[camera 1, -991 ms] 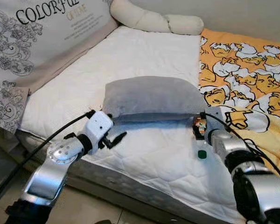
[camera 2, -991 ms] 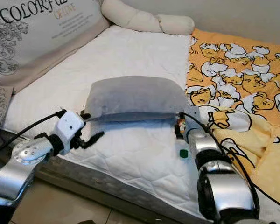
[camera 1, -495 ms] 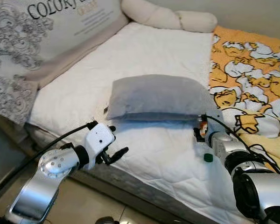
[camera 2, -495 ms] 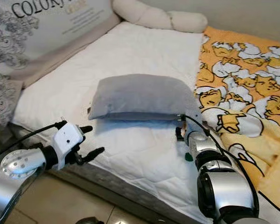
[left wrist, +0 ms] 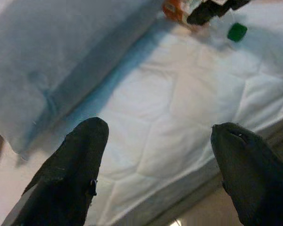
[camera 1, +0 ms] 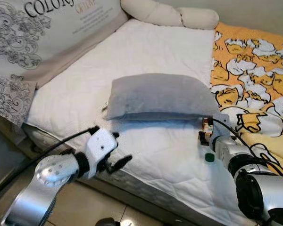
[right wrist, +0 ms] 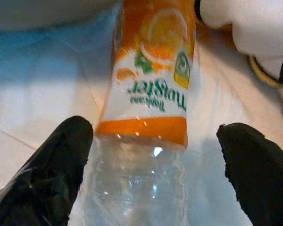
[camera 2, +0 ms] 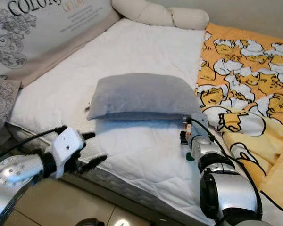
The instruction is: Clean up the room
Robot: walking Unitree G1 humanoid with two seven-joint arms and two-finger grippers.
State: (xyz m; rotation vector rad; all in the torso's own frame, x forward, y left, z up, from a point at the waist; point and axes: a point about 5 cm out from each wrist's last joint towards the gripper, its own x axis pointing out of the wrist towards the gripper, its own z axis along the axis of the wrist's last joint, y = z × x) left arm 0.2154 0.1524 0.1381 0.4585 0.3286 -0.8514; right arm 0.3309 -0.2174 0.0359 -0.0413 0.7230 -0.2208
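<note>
Head pair down over the bed (camera 1: pixel 146 155) — wrist cameras close, along the fingers.

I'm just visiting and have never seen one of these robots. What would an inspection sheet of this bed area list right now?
Surface: white quilted mattress.
Job's things: clear plastic bottle with an orange label, lying on the mattress beside the grey pillow.
Clutter: yellow cartoon-print blanket bunched along the robot's right of the bed.
Grippers: right gripper open, a finger on either side of the bottle; left gripper open over the mattress's near edge, holding nothing.
Cables: black cable running along the left arm; another on the right arm.
Surroundings: printed headboard cushion, cream bolster, bare floor below the bed.
</note>
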